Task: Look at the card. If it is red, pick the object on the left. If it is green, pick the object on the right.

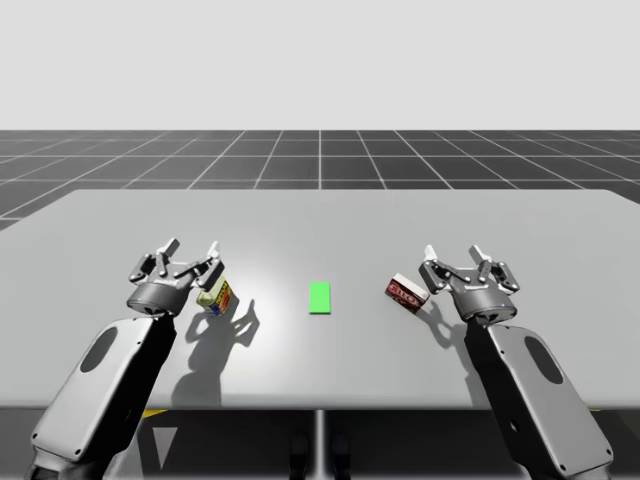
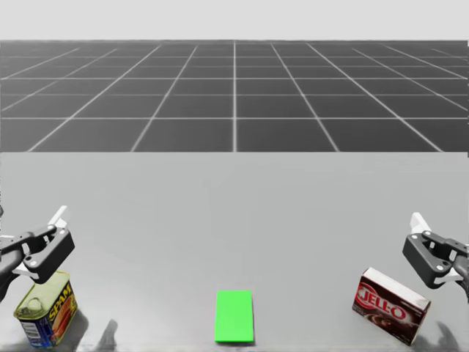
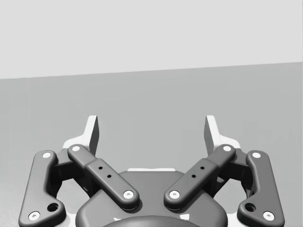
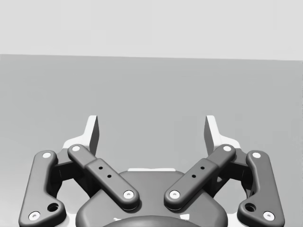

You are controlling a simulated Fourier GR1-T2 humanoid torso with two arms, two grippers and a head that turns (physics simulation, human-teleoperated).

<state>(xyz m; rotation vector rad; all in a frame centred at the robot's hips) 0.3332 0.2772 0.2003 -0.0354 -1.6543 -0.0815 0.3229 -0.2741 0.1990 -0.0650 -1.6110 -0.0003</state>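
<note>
Card (image 2: 234,316) green, flat mid-counter (image 1: 320,215), so the target is the red box (image 2: 390,305), lying at right, untouched. Right gripper (image 1: 454,262) just beside it, released (nothing between fingers). Left gripper (image 1: 192,252) released, by yellow can (image 2: 45,309). Grasp and lift not yet done.

High view: left jaws partly cover the yellow can (image 1: 217,297).
</note>
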